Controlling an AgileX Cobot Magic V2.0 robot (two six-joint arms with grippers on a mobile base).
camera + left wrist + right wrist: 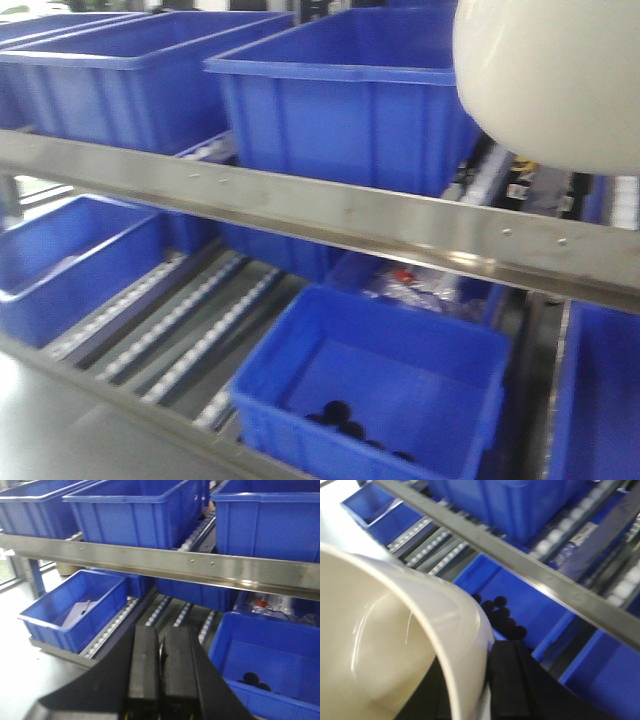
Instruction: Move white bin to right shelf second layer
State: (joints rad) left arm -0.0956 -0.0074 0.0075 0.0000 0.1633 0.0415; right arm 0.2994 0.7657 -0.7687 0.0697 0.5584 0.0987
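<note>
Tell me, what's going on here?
A two-armed robot is shelving a white bin. Its right gripper is clamped on the bin's rim, holding it in the air in front of the robot, still short of the upper shelf's steel front rail. It isn't set down yet. The left gripper is shut, empty.

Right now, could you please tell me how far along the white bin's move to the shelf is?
Done: the white bin is picked up, its rim clamped in the right tool. In hand: it hangs in the air, still short of the right shelf second layer. Left: bringing it up to the shelf, setting it on the rollers and letting go. The left tool is shut and empty.
</note>
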